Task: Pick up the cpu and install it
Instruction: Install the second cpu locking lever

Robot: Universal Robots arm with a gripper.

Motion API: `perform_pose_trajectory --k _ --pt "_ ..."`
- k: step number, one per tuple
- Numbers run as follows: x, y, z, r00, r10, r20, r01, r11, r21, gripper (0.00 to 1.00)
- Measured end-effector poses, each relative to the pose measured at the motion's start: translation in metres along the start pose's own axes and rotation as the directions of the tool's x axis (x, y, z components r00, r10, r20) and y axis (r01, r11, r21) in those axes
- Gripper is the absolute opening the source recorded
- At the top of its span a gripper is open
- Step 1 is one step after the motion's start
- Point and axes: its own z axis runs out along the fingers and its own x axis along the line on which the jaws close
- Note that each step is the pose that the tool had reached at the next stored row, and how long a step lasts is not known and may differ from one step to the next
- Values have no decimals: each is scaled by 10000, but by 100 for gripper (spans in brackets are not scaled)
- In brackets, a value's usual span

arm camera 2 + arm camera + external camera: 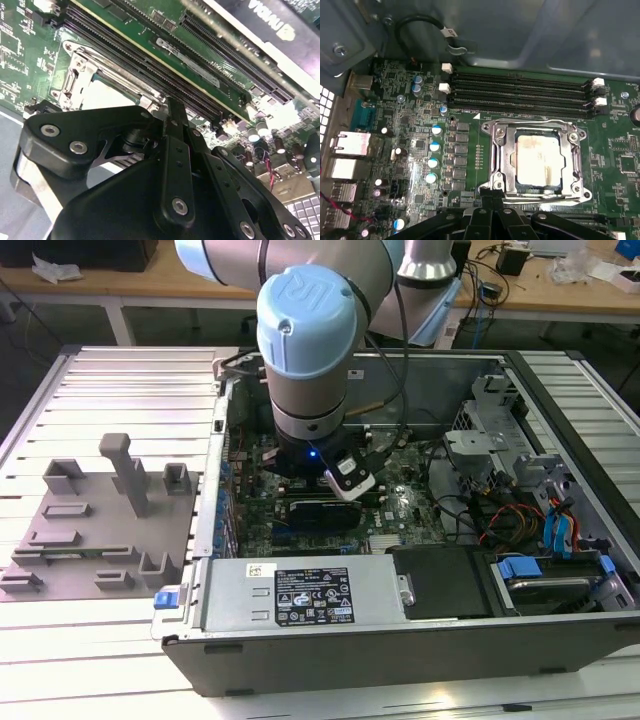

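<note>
The cpu (540,160), a flat square chip with a silver-white top, lies in the socket on the green motherboard, with the metal socket frame (496,150) around it. It also shows as a pale patch inside the frame in the second wrist view (107,95). My gripper (492,196) is shut, its black fingers (172,125) pressed together with nothing visible between them. The tips sit right at the socket frame's edge, beside the cpu. In the exterior view the arm's wrist (305,360) hangs over the open computer case and hides the socket.
Black memory slots (520,92) run along one side of the socket and a graphics card (270,25) lies past them. A power supply (305,595) lines the case's near wall, with cables (500,515) at the exterior view's right. A grey fixture plate (100,530) lies outside.
</note>
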Motion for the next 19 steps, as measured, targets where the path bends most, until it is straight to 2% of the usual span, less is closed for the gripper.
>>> perform_pose_trajectory --k 3,6,7,9,11,17,19 --pt "12 -17 58 10000 12 15 -12 9998 -214 11" --pt "26 -17 61 10000 15 15 -15 9997 -236 11" --pt "26 -16 62 10000 13 13 -13 9998 -190 11" --pt "26 -14 63 10000 1 1 -1 10000 23 11" --pt "26 -11 63 10000 -6 -11 6 9999 148 11" --pt "21 41 50 10000 10 -4 -10 9999 152 11" --pt "21 80 60 10000 19 -4 -19 9999 152 11"
